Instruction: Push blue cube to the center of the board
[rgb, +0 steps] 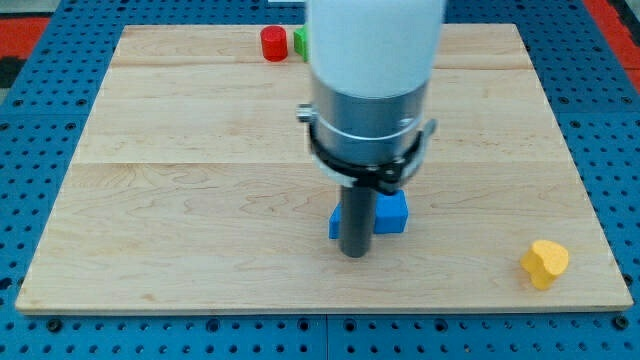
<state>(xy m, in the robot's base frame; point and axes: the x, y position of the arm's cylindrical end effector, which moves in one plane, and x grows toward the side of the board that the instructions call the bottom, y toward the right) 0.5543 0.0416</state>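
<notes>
The blue cube (391, 212) sits on the wooden board (200, 200), a little below the board's middle. The dark rod partly covers its left side. My tip (354, 254) rests on the board at the cube's lower left, touching or nearly touching it. The arm's white and grey body hangs above and hides the board's upper middle.
A red cylinder (273, 43) stands near the board's top edge, left of the arm. A green block (300, 43) is beside it, mostly hidden by the arm. A yellow block (545, 263) lies near the bottom right corner.
</notes>
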